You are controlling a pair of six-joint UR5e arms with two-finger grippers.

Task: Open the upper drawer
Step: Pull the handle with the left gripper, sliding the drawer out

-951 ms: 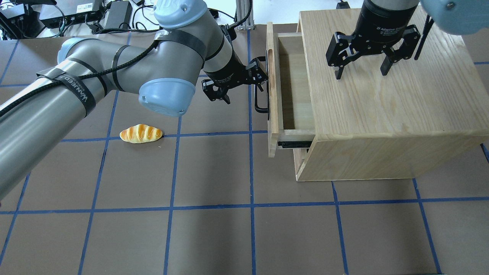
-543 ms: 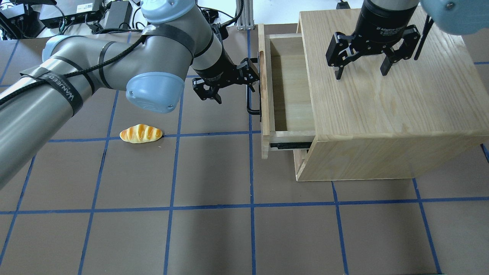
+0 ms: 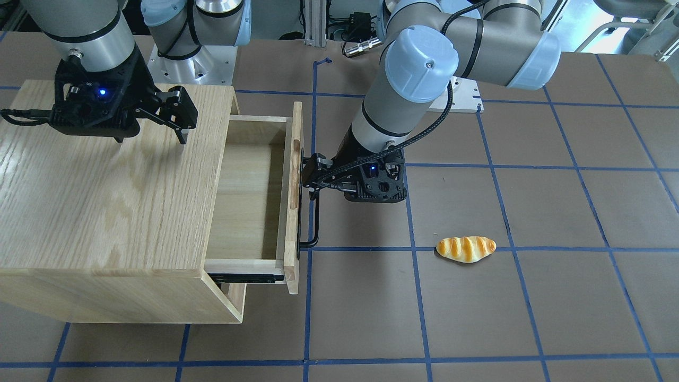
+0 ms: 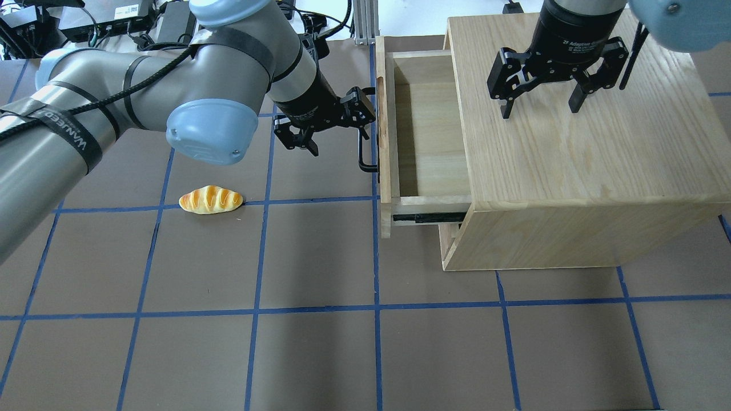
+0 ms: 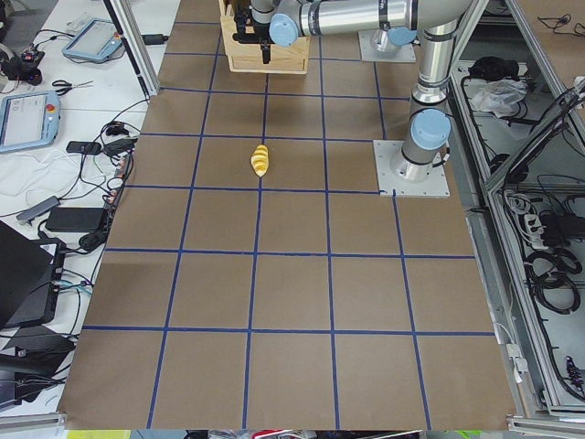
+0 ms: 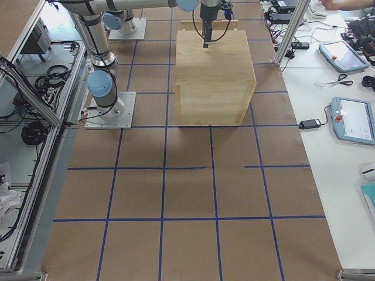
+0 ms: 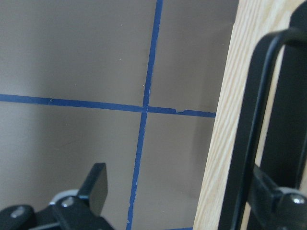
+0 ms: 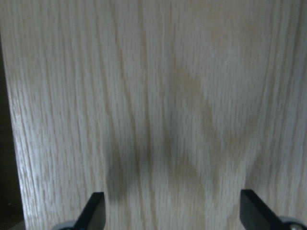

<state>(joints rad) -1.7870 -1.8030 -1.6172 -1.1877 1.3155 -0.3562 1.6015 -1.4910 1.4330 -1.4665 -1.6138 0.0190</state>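
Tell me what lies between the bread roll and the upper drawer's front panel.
Overhead view: only bare mat and blue tape between bread roll and upper drawer; the left gripper sits farther back at the handle.

Left wrist cam: my left gripper (image 7: 184, 189) is chopped off by the bottom edge and only two fingertips poke in. The right-hand one is tucked by the handle (image 7: 252, 120), which also runs off the bottom, and I can't tell if they touch.

Right wrist cam, same deal. I only get the tips of my right gripper (image 8: 175, 211), and the wood under them is a bit soft.

From the table's right end, the upper drawer (image 6: 225, 24) is almost all hidden behind the cabinet (image 6: 214, 64). From the left end everything's tiny, with the cabinet cut by the top edge.
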